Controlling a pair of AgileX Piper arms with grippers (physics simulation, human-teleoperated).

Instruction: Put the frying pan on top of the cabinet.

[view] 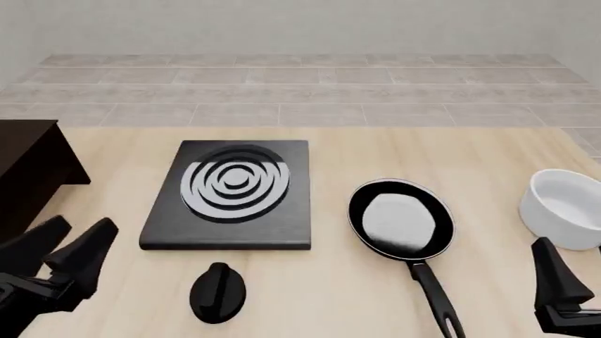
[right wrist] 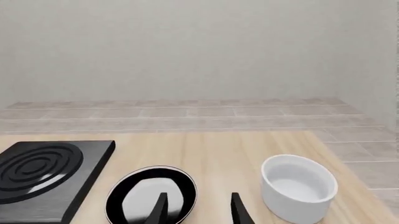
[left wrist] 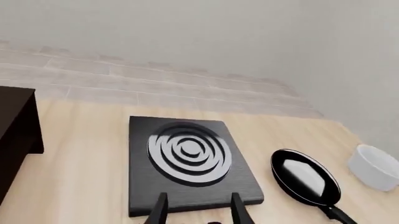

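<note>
black frying pan (view: 401, 220) rests flat on the wooden table (view: 376, 155), between the black square slab (view: 230, 195) with grey rings and the white bowl (view: 566, 209); its handle points back toward the arms' side. dark cabinet (view: 28, 172) sits at the table's far left edge, well apart from the pan, top bare as far as visible. left gripper (view: 67, 253) hovers near the cabinet, fingers spread, holding nothing. right gripper (right wrist: 198, 207) is low at the right, fingers apart in the wrist view, empty, aimed between pan and bowl. a black knob-like object (view: 218, 291) lies in front of the slab. judgement: task not begun; grasp, lift, carry across and placement all remain.
</note>
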